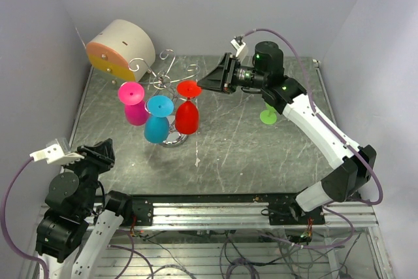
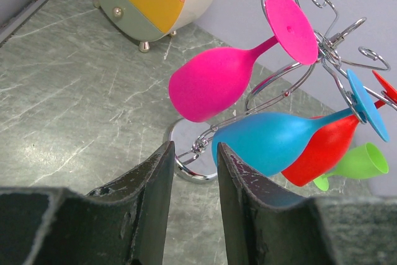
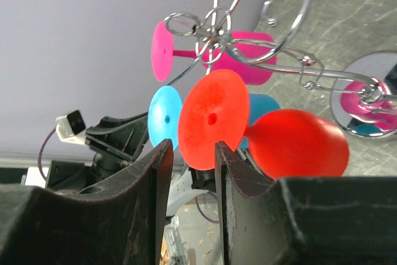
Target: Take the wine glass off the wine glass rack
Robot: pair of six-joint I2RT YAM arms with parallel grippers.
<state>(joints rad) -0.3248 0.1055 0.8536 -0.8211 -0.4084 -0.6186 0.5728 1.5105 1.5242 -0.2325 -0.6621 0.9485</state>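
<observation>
Right gripper (image 3: pixel 191 148) fingers fill the near view, jaws parted and empty, lined up on the round foot of the red wine glass (image 3: pixel 298 144). That glass hangs bowl-down from a curled hook of the wine glass rack (image 3: pixel 366 66), just left of the middle of the table (image 1: pixel 274 155), probably so its foot can slide out sideways. A pink glass (image 1: pixel 135 110) and a blue glass (image 1: pixel 157 125) hang to its left, and the left gripper (image 2: pixel 195 153) sits near, released, gripping nothing.

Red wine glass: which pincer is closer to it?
Right. The right pincer is at the foot of the red wine glass; the left pincer is far back, by the near edge of the table.
</observation>
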